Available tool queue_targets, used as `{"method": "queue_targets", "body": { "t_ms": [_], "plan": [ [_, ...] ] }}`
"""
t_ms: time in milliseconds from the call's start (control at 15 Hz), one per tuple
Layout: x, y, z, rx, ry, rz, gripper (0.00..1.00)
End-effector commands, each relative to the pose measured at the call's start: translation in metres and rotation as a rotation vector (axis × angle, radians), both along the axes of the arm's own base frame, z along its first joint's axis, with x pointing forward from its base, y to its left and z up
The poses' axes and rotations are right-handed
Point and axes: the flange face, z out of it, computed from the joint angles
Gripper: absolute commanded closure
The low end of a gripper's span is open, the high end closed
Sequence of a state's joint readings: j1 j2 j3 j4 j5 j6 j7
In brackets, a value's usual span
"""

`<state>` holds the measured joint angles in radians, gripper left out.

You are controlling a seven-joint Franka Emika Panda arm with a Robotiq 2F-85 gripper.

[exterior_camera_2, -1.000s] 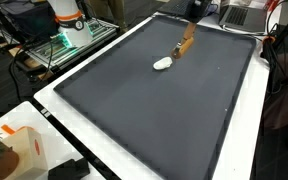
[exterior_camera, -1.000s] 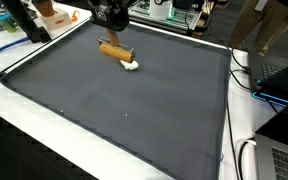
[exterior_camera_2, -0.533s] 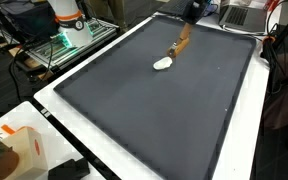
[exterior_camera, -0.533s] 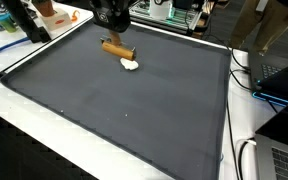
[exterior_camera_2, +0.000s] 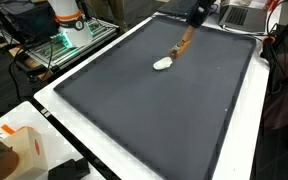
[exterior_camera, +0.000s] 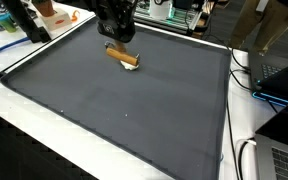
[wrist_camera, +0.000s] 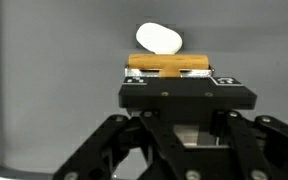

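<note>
Firmly, your gripper clenches the brown wooden stick near the edge of the dark grey mat
Stiff, light, probably slick: grip it by the handle, with the white oval lump close by

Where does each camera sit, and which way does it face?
Exterior view: high off a corner, looking down the dark mat; gripper at top.
Exterior view: high off another corner, facing the same mat; gripper far off.
Wrist view: on the arm, looking past the gripper at the wooden stick.
All share the stick and white piece.
</note>
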<state>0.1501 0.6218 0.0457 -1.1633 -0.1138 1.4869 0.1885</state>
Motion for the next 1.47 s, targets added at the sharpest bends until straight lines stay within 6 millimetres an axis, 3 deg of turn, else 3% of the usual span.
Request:
{"method": "queue_targets", "body": {
  "t_ms": [0,533,600,800,867,1400],
  "plan": [
    [0.013,0.008,0.000,-0.022,0.002,-0.030,0.77],
    [0.019,0.013,-0.012,-0.026,0.026,-0.032,0.77],
    [0.021,0.014,-0.013,-0.026,0.025,-0.033,0.52],
    [0.021,0.014,-0.016,-0.026,0.027,-0.033,0.52],
    [0.022,0.014,-0.017,-0.024,0.027,-0.048,0.77],
    [0.025,0.010,-0.037,-0.008,0.072,-0.036,0.77]
  ]
}}
